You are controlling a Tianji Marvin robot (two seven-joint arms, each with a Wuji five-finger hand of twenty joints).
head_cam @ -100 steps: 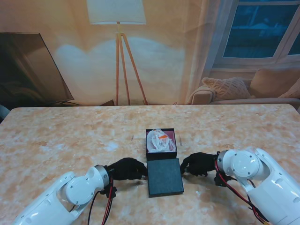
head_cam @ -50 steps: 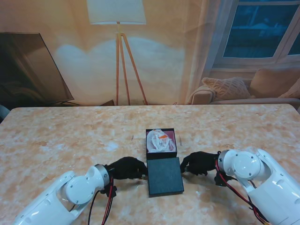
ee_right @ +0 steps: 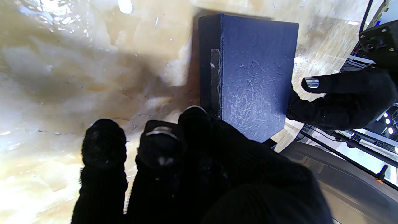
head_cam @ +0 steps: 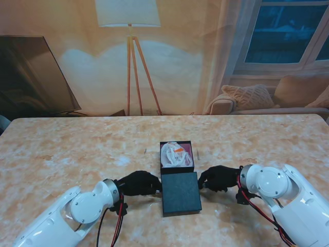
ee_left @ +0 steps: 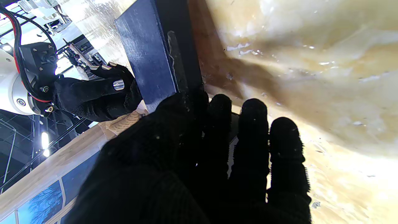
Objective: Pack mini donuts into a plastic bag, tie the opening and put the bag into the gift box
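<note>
Nothing has visibly shifted since earlier. Left hand (head_cam: 138,183) fingers press the lid's (head_cam: 180,193) left edge, right hand (head_cam: 218,178) fingers its right edge, pinching it between them near the bench's (head_cam: 61,154) near edge. Bag (head_cam: 174,154) already sits in the box (head_cam: 177,166) just beyond. Next, I judge: lift the lid level and seat it over the box.

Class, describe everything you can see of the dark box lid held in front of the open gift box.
The lid is a flat, dark blue-grey square with a fine scratched texture and shallow sides, probably card. It is held level just above the table, nearer to me than the open gift box, against its near edge. The left hand presses its left side and the right hand its right side. A strip of clear tape runs along one edge.
</note>
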